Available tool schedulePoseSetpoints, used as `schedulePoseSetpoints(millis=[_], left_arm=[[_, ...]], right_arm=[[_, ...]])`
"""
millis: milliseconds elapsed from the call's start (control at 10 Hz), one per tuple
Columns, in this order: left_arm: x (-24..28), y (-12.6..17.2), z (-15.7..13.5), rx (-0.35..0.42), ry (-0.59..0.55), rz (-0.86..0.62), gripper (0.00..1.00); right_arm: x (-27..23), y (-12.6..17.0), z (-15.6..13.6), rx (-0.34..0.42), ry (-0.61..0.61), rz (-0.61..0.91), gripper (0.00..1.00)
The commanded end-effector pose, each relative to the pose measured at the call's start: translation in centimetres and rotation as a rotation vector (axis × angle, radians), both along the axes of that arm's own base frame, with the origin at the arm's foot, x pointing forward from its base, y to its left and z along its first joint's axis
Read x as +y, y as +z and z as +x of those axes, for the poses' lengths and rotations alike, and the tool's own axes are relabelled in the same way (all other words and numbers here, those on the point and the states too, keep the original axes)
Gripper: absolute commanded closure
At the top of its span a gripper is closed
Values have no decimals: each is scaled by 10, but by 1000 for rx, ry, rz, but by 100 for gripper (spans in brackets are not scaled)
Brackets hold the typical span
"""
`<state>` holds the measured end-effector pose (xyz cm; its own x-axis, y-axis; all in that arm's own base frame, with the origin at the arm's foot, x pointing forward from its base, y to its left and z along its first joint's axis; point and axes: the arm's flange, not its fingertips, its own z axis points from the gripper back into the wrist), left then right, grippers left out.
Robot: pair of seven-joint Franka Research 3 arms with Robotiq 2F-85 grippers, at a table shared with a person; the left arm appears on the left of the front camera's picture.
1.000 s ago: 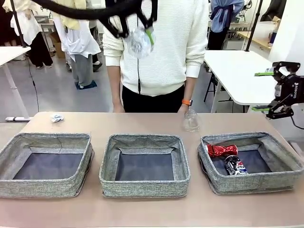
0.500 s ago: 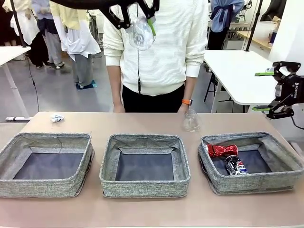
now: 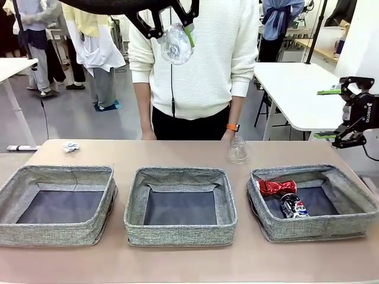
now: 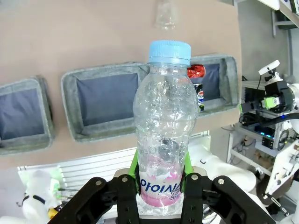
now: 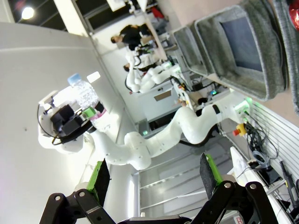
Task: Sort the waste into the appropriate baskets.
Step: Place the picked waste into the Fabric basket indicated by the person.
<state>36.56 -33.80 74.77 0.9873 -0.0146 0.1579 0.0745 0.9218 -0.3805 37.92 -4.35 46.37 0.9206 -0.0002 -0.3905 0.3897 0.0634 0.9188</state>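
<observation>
One table (image 3: 177,151) carries three baskets (image 3: 177,234) in a row. The right gripper (image 3: 327,113) is spread, empty. The left gripper (image 4: 161,184) pinches one clear bottle (image 4: 164,116) high above them. Two cans, a red can (image 3: 276,187) and a Pepsi can (image 3: 293,206), lie in the right basket (image 3: 314,228). One plastic container (image 3: 238,150) stands behind; one paper wad (image 3: 71,147) far left.

Left gripper (image 4: 161,173): black linkage body with round pivot screws; 2 fingers (image 4: 193,184) faced with green pads. Right gripper (image 3: 327,113): same black build with green pads, white lettering on the housing, and 1 black cable (image 3: 368,152) below it. Left arm (image 5: 154,140): glossy white rounded segments. Person (image 3: 195,59): cream ribbed long-sleeved sweater, dark trousers, orange wristband (image 3: 233,127).
</observation>
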Motion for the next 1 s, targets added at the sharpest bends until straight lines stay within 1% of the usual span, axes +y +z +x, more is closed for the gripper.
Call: schedulePoseSetpoints(millis=[0, 900], left_arm=[[5, 1, -4, 13, -1, -13, 63], [5, 1, -4, 13, -1, -13, 63]], right_arm=[[1, 2, 2, -9, -10, 5, 0], [1, 2, 2, -9, -10, 5, 0]])
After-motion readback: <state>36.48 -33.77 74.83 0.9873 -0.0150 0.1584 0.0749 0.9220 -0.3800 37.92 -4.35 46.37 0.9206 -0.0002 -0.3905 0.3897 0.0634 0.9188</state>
